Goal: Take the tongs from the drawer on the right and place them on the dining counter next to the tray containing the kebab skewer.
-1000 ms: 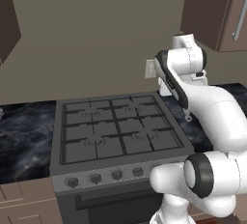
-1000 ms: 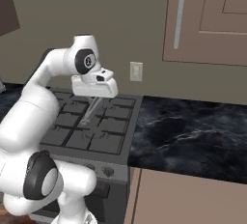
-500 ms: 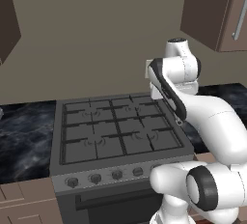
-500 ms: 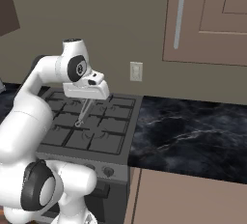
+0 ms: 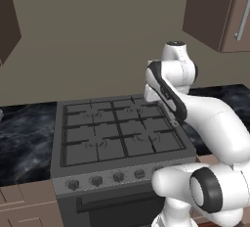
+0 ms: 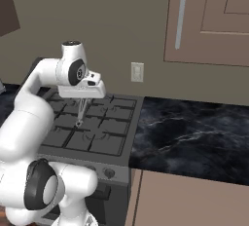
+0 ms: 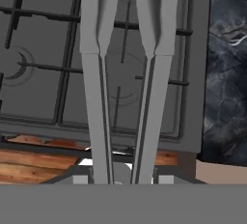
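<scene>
Claw [image 6: 80, 101] grasping the tongs [image 7: 126, 73], hanging over the grey stove [image 6: 92, 122]. Two long silver arms pointing to 12 o'clock in the hand view. Black tabletop [image 6: 194, 132] at 3 o'clock, maybe shiny.

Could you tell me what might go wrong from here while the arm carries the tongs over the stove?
1. The tongs hang long below the gripper, their hinge end low over the stove grates; a low swing could snag them.
2. The grip sits at one end of the tongs, so a quick turn might twist or loosen them.
3. The wall and its outlet stand close behind the hand; a wide swing could graze them.
</scene>
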Controlling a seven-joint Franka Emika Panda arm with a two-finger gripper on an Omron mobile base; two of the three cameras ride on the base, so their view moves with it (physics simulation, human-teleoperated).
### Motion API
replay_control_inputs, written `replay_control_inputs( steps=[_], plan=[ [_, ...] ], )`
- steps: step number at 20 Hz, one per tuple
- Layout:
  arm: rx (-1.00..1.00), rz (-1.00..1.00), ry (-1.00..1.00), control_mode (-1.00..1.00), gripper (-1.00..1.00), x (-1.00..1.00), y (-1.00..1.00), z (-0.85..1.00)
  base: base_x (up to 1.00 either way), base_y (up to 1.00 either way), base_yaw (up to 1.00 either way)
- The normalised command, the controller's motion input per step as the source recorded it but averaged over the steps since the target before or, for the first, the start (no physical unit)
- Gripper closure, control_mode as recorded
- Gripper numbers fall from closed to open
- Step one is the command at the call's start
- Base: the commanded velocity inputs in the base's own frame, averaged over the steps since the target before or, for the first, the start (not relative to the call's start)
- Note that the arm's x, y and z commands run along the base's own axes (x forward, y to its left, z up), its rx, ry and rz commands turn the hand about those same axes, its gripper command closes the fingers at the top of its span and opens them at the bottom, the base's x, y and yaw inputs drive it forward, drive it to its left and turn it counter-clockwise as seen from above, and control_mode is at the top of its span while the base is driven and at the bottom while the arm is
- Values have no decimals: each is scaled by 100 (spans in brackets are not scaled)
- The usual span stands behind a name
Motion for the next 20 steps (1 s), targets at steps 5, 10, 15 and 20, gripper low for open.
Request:
replay_control_inputs(
  steps=[5,10,15,20],
  plan=[
    [0,14,0,-100,100,15,17,0,0,0,0],
    [0,0,0,-100,100,0,0,0,0,0,0],
    [0,-1,-2,-100,100,-4,0,0,0,0,0],
    [0,-6,-10,-100,100,-11,0,0,0,0,0]
  ],
)
